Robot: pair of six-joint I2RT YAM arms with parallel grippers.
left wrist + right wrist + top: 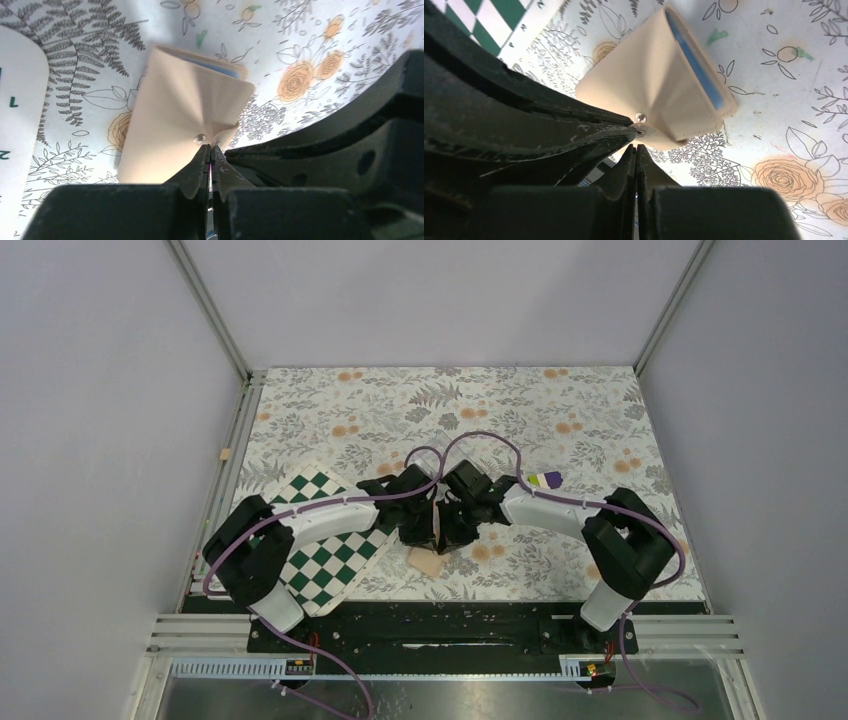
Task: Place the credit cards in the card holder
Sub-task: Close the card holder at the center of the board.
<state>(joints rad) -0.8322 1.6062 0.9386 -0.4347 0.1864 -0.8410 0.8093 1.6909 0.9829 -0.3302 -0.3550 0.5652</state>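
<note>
The tan card holder (425, 563) lies on the floral cloth under both wrists, its light blue lining (696, 65) showing at the open far edge. My left gripper (211, 146) is shut on the front flap beside the small metal snap (200, 136). Creases in the card holder (180, 107) run towards that pinch. My right gripper (637, 146) is shut too, with its tips just below the edge of the card holder (659, 85) and nothing visible between them. In the top view the left gripper (431, 532) and right gripper (456, 531) meet tip to tip. The credit cards are out of view.
A green-and-white chequered board (330, 550) lies under the left arm, its corner close to the card holder. A purple and yellow-green block (547, 479) rests behind the right arm. Grey walls and metal rails close in the table on three sides.
</note>
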